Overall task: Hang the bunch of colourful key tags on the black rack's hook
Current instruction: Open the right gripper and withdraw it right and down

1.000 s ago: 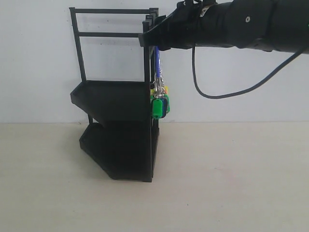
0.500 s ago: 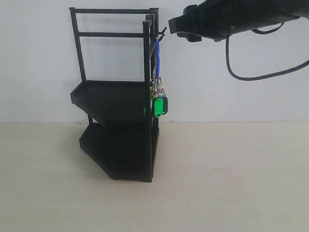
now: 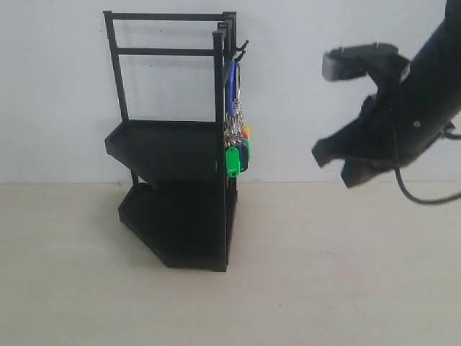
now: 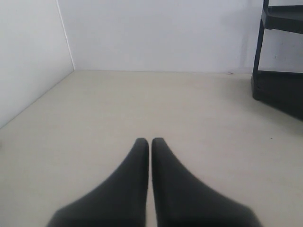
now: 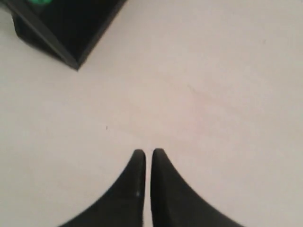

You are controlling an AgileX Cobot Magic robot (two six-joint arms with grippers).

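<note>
The colourful key tag bunch [image 3: 235, 150] hangs by its blue loop from the hook [image 3: 241, 49] at the upper right corner post of the black rack [image 3: 173, 155]. Nothing holds the bunch. My right gripper [image 3: 333, 160] is in the air well to the right of the rack, shut and empty; its wrist view shows the shut fingers [image 5: 147, 153] above bare table, with the rack's base [image 5: 61, 23] and a sliver of green tag [image 5: 39, 2] at the frame's corner. The left gripper [image 4: 150, 141] is shut over the table, with the rack's edge [image 4: 279, 71] to one side.
A white wall stands behind the rack and a side wall [image 4: 28, 56] runs along the table's edge in the left wrist view. A black cable [image 3: 425, 198] trails from the right arm. Pale tabletop [image 3: 324, 274] spreads in front of and right of the rack.
My right gripper has let go of the blue loop at the hook and swung down and away to the right. The bunch stays hanging, swaying slightly.
</note>
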